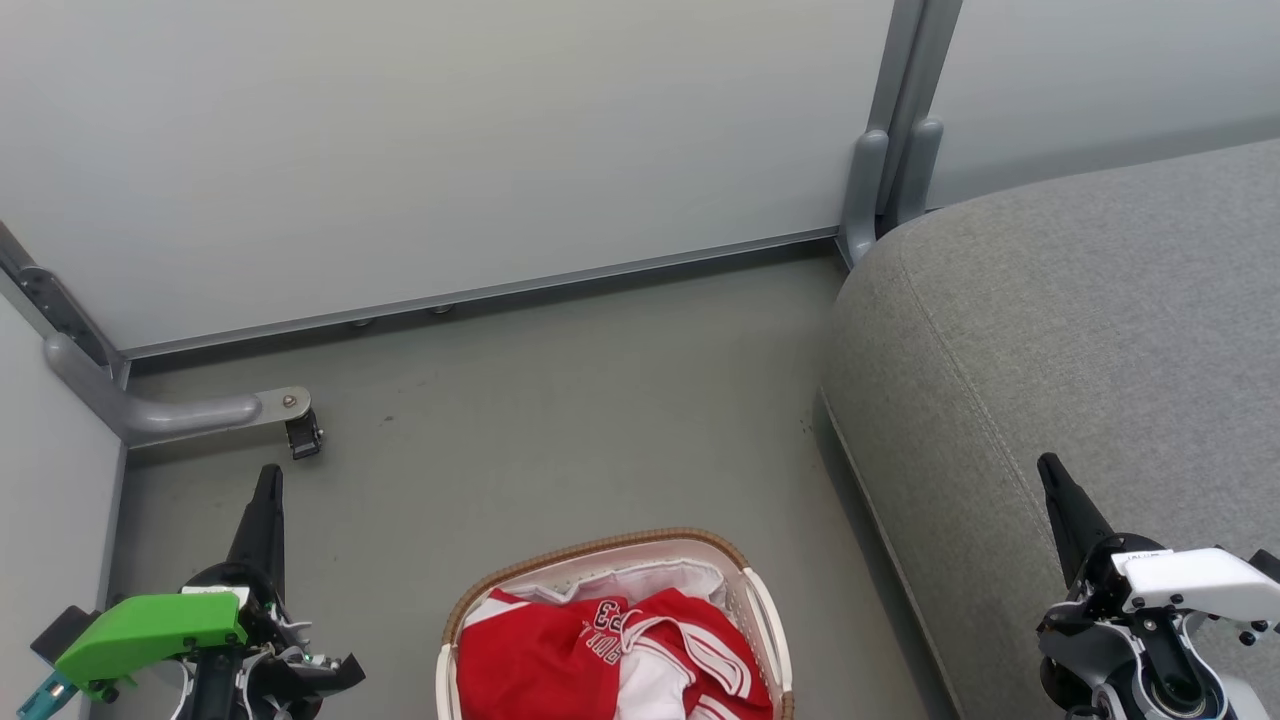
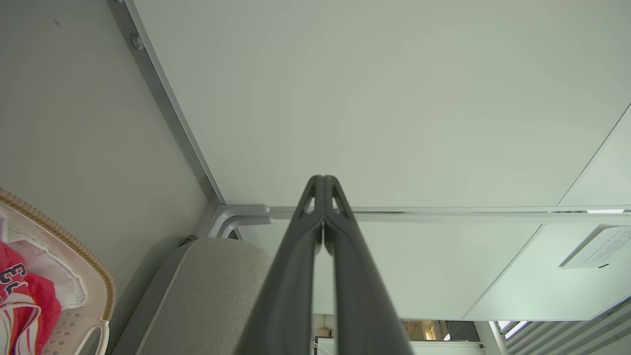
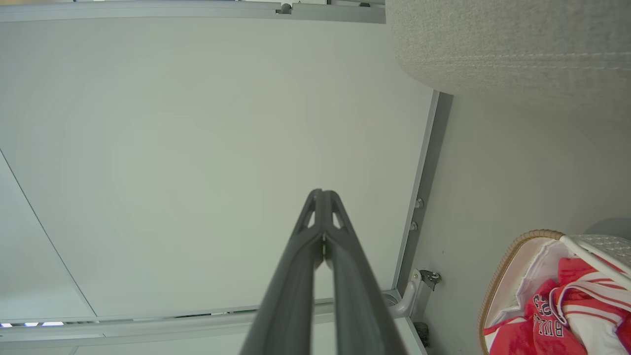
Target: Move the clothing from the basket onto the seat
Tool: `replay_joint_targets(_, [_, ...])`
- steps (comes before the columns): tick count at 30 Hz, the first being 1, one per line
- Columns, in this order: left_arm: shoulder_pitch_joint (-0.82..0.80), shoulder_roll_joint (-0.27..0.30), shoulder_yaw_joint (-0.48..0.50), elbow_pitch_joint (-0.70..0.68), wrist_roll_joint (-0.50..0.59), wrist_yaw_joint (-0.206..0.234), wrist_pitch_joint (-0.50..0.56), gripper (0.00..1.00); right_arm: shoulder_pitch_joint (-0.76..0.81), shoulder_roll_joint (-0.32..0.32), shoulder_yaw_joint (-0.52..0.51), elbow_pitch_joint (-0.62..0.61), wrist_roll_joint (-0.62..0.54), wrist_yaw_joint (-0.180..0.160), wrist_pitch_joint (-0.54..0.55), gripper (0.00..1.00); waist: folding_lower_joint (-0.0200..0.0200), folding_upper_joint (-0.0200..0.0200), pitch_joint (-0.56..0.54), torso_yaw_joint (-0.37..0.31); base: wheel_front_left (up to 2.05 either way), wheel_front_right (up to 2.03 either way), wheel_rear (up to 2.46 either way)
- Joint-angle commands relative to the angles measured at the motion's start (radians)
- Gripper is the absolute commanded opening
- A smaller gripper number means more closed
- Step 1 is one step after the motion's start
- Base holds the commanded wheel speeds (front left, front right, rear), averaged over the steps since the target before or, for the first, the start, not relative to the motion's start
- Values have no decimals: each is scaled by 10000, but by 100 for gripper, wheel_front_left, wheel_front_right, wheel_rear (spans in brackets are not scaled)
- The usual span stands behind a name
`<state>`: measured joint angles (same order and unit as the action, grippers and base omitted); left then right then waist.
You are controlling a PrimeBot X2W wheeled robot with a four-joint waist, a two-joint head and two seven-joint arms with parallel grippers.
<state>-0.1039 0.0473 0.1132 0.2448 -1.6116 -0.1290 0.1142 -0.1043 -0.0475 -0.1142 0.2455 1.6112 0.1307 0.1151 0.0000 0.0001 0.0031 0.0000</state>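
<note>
Grey floor (image 1: 560, 400), pale partition panels (image 1: 450, 150), corner setup. Left gripper (image 1: 266, 500): fingers pressed together, nothing held, pointing up over the floor, left of the basket (image 1: 600, 545) and well apart from it. Right gripper (image 1: 1060, 495): same, fingers together and empty, showing against the near part of the seat (image 1: 1080, 330). The basket sits on the floor between the two arms, with its white liner (image 1: 640, 580) visible. Clothing (image 1: 560, 660): both red garments are bunched inside the basket, the lettered jersey toward the middle, the striped-trim one to the right. No clothing lies on the part of the seat in view. Progress looks like zero: both garments are yet to be grasped, lifted and carried right onto the seat.
</note>
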Motion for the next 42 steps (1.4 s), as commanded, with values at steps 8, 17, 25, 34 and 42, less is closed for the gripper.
replay_joint_targets(8, [48, -15, -19, 105, 8, 2, -21, 100, 57, 32, 26, 105, -9, -2, -18, 100, 0, -1, 2, 0, 0, 0, 0])
replay_joint_targets(17, [390, -55, -321, 272, 145, 0, -313, 100, 322, 120, 275, 346, -187, -2, -308, 100, 0, -1, 11, 8, 0, 0, 0])
replay_joint_targets(25, [534, -43, -518, 24, 580, -2, -694, 100, 365, 100, 406, 281, -756, -1, -691, 100, 0, -1, 20, 17, 0, 0, 0])
replay_joint_targets(34, [612, -30, -554, -397, 1878, -5, -1088, 100, 362, 78, 377, -167, -2105, -1, -1088, 100, 0, -1, 42, 24, 0, 0, 0])
replay_joint_targets(42, [694, -19, -659, -867, 3490, 19, -1402, 100, 378, 61, 362, -578, -3726, -1, -1404, 100, 0, -1, 63, 45, 0, 0, 0])
